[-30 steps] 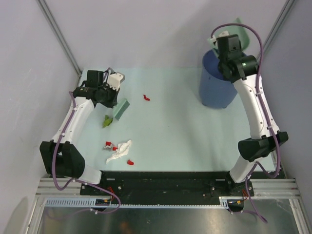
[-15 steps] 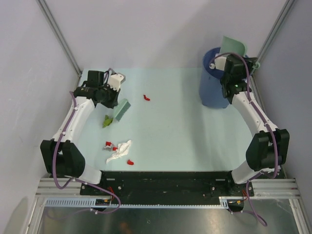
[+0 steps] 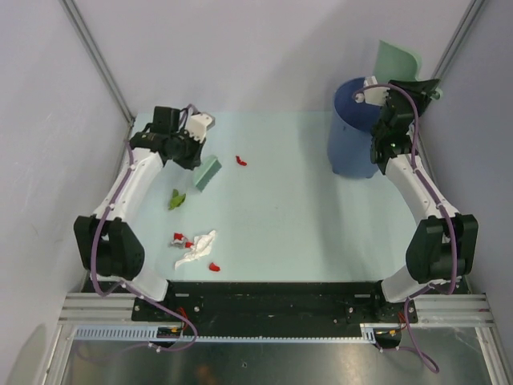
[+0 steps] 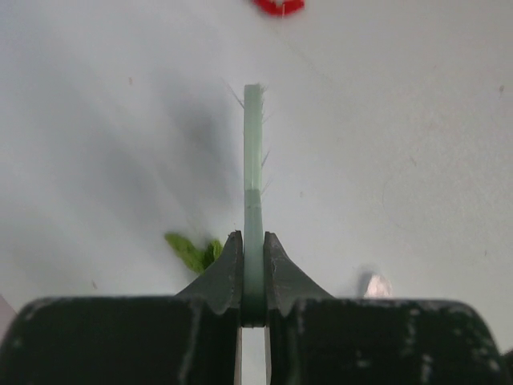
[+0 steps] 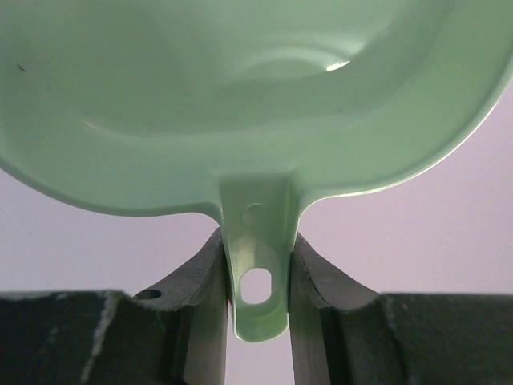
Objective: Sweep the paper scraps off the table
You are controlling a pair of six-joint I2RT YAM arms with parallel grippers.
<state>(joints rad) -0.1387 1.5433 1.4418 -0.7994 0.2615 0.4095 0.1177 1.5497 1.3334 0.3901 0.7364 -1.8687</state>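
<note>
My left gripper (image 3: pixel 192 152) is shut on the pale green brush (image 3: pixel 207 172), seen edge-on in the left wrist view (image 4: pixel 253 160), held over the table (image 3: pixel 280 216) at back left. Paper scraps lie on the table: a green one (image 3: pixel 176 199) (image 4: pixel 192 250), a white crumple (image 3: pixel 197 249), tiny red pieces (image 3: pixel 181 238) (image 3: pixel 214 266) and another red piece (image 3: pixel 240 160) (image 4: pixel 278 6). My right gripper (image 3: pixel 413 84) is shut on the handle of the pale green dustpan (image 3: pixel 397 60) (image 5: pixel 240 96), raised above the blue bin. No dark blue wads show, but a greyish scrap does.
A dark blue bin (image 3: pixel 354 132) stands on the table's back right. A black and metal rail (image 3: pixel 272 293) runs along the near edge. Grey walls and metal posts close in the back and sides.
My right arm has swung the dustpan up and to the right, behind the bin. My left gripper has shifted the brush slightly right and back. The scraps have not moved.
</note>
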